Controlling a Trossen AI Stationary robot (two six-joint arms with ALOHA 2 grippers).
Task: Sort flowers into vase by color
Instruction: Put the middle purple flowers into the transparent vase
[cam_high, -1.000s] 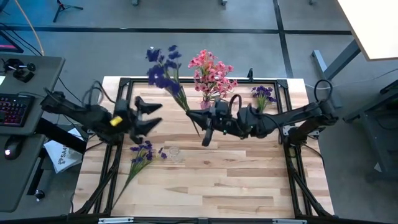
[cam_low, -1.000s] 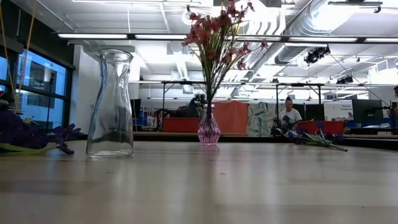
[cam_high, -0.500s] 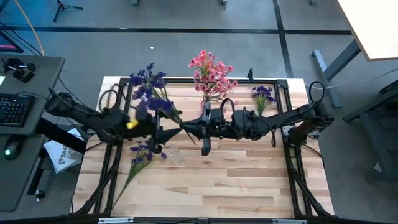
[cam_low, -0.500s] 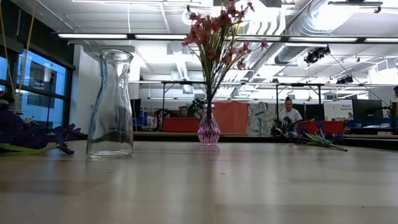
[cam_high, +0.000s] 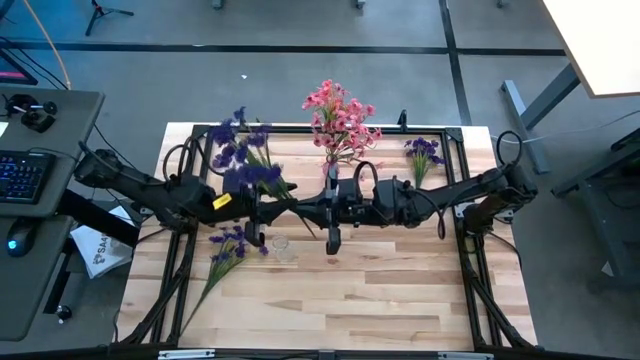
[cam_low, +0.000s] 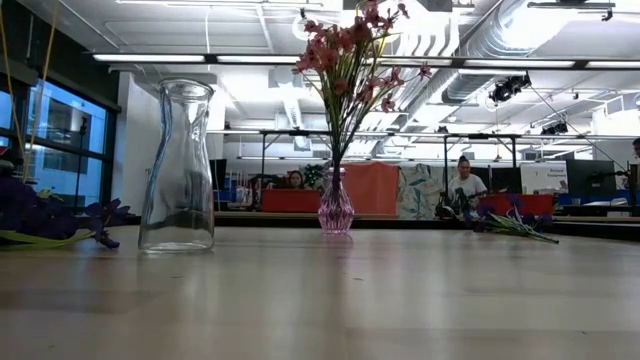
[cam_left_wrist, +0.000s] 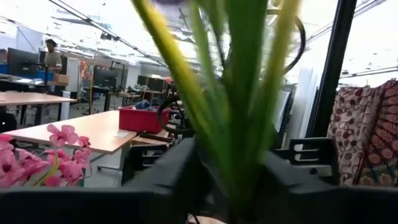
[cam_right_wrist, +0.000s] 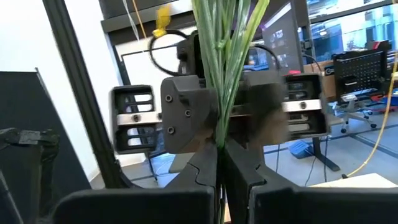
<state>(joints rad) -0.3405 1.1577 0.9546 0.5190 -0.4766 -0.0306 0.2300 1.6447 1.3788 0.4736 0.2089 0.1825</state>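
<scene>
2 claws meeting mid-tabletop (cam_high: 400, 300) from above: left claw (cam_high: 262, 207) and right claw (cam_high: 318, 209) either side of 1 purple bunch (cam_high: 243, 160), blossoms toward the far left, stems (cam_high: 296, 211) between the claws. Another purple spray (cam_high: 228, 250) lying front left, clear vase (cam_high: 282, 247) beside it, pink flowers (cam_high: 340, 118) in a pink vase (cam_high: 331, 163) at the back, a third purple spray (cam_high: 423, 154) back right.

Low: clear vase left, pink vase centre, no arms visible.

Left wrist: stems (cam_left_wrist: 239, 99) crossing close before the lens; left grip impossible to tell.

Right wrist: fingers (cam_right_wrist: 205, 171) pinched narrow on stems (cam_right_wrist: 224, 56), left claw (cam_right_wrist: 242, 112) just behind.
</scene>
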